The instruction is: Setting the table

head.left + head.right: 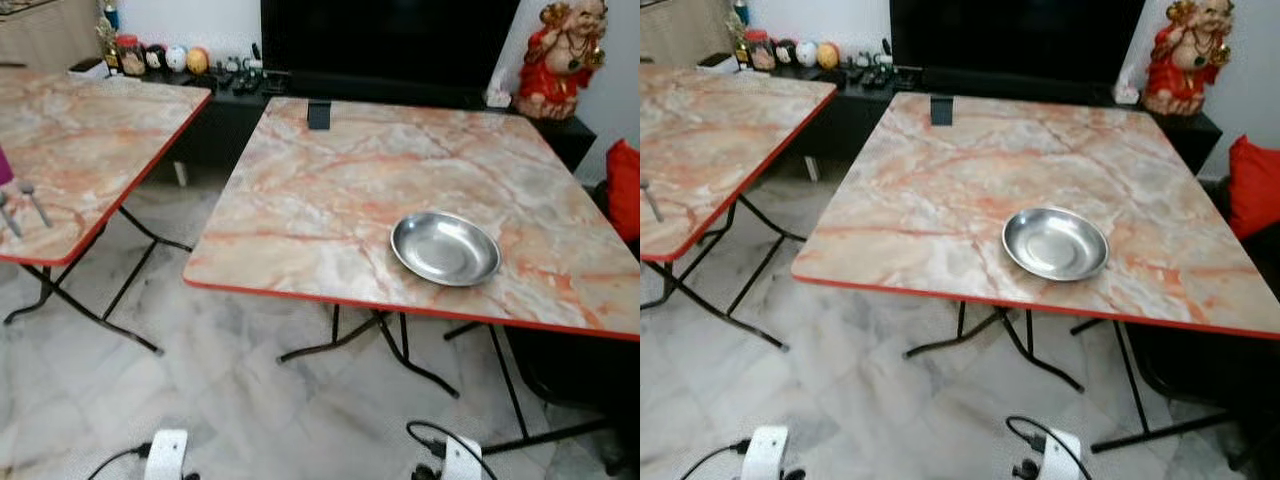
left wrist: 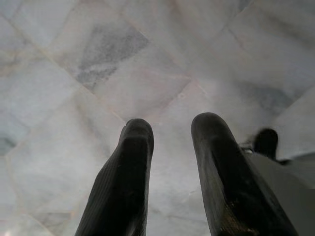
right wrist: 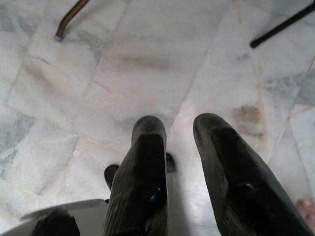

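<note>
Both our pincers, left pincer (image 2: 170, 130) and right pincer (image 3: 182, 130), hang parted and empty over the floor (image 2: 147, 59). We should fetch the cutlery (image 1: 30, 205) and place it squarely beside the steel bowl (image 1: 445, 248).

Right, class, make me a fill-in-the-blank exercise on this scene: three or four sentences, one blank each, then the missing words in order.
1. The metal bowl on the marble-patterned table has ____ inside it.
2. The red figurine stands beyond the table's far ____ corner.
3. The left gripper points down at the tiled ____.
4. The right gripper has its fingers apart and holds ____.

Missing words: nothing; right; floor; nothing
</note>
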`<state>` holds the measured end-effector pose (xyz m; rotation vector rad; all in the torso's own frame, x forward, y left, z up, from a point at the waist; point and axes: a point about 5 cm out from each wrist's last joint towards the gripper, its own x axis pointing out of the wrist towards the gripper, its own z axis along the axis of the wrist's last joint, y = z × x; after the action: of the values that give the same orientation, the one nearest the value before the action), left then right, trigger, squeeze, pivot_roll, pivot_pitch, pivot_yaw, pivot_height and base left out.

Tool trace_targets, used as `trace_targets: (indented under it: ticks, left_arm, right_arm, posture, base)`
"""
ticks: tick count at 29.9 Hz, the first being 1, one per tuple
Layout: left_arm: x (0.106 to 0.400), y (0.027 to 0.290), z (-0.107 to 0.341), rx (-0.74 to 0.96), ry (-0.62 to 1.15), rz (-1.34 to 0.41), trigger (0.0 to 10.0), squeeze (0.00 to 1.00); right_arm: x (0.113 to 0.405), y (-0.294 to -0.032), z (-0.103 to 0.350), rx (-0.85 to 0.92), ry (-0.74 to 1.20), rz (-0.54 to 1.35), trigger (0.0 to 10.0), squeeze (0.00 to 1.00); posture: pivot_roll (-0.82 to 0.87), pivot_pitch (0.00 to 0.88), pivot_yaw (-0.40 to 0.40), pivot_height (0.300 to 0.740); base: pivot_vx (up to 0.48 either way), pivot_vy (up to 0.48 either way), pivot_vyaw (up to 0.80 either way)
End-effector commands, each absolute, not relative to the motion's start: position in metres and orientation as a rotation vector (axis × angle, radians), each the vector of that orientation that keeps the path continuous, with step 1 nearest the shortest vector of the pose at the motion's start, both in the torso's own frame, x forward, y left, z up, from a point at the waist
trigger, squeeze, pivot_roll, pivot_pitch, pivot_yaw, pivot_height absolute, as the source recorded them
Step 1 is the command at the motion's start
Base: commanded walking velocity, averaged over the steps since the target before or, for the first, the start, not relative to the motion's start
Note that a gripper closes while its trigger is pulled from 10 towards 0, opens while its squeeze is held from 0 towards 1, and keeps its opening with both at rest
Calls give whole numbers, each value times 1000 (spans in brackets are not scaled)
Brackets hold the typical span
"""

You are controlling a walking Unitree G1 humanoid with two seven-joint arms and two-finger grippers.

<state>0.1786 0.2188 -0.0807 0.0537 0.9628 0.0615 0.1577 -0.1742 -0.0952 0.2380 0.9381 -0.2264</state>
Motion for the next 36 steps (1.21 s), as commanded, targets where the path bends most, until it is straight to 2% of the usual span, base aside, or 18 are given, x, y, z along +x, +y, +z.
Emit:
trace_targets:
  ticks: [1, 11, 14, 17, 27, 36]
  left_arm:
    - [178, 218, -82, 50, 974, 58, 10000, 0]
    - [178, 214, -82, 49, 974, 56, 10000, 0]
    - [185, 241, -72, 52, 954, 77, 10000, 0]
    - [185, 243, -71, 53, 952, 80, 10000, 0]
    - [173, 206, -86, 35, 980, 49, 10000, 0]
    - [172, 198, -88, 38, 982, 42, 10000, 0]
  right_arm:
    - [156, -178, -96, 237, 938, -242, 10000, 0]
    - [156, -178, -96, 232, 939, -237, 10000, 0]
    - [158, -176, -95, 226, 941, -230, 10000, 0]
    - [158, -176, -95, 227, 940, -230, 10000, 0]
    - [161, -176, -94, 227, 934, -226, 10000, 0]
    - [161, -176, -94, 228, 934, -227, 10000, 0]
  posture:
    - [47, 0, -12, 727]
    - [46, 0, -14, 727]
    - [39, 0, -4, 727]
    - [39, 0, -4, 727]
    - [37, 1, -3, 727]
    - [40, 11, -3, 727]
  base:
    - [0, 345, 0]
    - [0, 345, 0]
    - [0, 327, 0]
    - [0, 328, 0]
    - [0, 321, 0]
    - [0, 319, 0]
